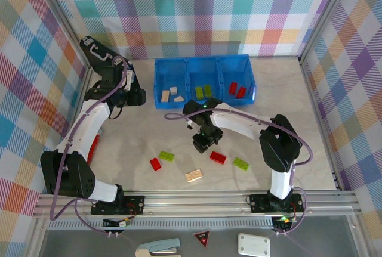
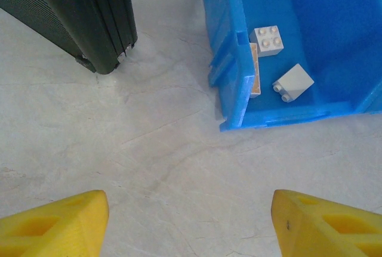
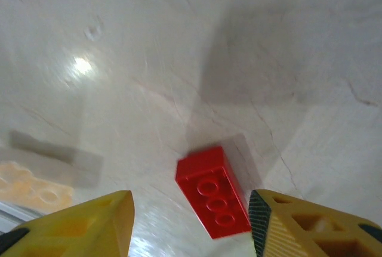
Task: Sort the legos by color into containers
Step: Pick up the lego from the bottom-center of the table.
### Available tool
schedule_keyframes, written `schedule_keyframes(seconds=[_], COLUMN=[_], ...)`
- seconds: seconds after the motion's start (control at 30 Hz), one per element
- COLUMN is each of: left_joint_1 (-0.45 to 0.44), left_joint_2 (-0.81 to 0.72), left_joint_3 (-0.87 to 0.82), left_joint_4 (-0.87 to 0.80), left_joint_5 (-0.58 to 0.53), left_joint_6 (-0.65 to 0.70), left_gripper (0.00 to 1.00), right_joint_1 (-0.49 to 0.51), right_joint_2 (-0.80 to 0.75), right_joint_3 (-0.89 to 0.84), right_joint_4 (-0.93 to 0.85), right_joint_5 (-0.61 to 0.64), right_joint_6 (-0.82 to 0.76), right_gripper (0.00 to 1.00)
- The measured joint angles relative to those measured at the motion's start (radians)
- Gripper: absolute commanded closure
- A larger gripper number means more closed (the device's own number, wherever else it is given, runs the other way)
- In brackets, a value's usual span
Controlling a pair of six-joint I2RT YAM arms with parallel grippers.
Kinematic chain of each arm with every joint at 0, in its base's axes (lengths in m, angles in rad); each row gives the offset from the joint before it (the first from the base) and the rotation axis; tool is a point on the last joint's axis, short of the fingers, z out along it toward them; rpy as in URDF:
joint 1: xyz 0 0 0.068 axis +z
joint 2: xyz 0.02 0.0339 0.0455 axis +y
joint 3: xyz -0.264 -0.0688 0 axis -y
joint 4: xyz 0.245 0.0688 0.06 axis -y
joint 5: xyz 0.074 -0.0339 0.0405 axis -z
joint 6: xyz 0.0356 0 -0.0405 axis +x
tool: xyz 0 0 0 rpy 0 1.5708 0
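Pick step in hand: my right end effector [image 3: 191, 204], released and empty, hovers over a red lego [image 3: 213, 200] on the worktop [image 3: 179, 60] at lower centre of the right wrist view; next I must descend, centre and clench.

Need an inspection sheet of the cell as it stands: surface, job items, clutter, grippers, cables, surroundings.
Surface: pale marbled tabletop; no spills seen.
Job's things: blue bin holds sorted bricks, one colour per compartment; five loose bricks near the arms: two red, two green, one cream.
Clutter: black briefcase left of bin; stapler outside the near rail.
Grippers: left gripper open over bare table by bin corner; right gripper open, fingers still above a red brick.
Cables: lilac cables run along both arms.
Surroundings: plaid fabric walls.
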State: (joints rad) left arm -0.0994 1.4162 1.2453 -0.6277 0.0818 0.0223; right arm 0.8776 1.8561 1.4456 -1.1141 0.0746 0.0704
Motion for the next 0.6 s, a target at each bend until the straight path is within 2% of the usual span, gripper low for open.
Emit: schedule_keyframes(seconds=[0.2, 0.6], left_joint_1=[0.000, 0.000], left_joint_2=[0.000, 0.000], left_joint_3=[0.000, 0.000], left_joint_4=[0.000, 0.000], left_joint_5=[0.000, 0.000], left_joint_6=[0.000, 0.000], left_gripper=[0.28, 0.28], right_joint_1=[0.000, 0.014], right_joint_2=[0.012, 0.094], right_joint_3=[0.002, -0.010], right_joint_4=[-0.056, -0.048], right_joint_5=[0.026, 0.064], right_joint_6=[-0.085, -0.116], right_gripper=[0.42, 0.41])
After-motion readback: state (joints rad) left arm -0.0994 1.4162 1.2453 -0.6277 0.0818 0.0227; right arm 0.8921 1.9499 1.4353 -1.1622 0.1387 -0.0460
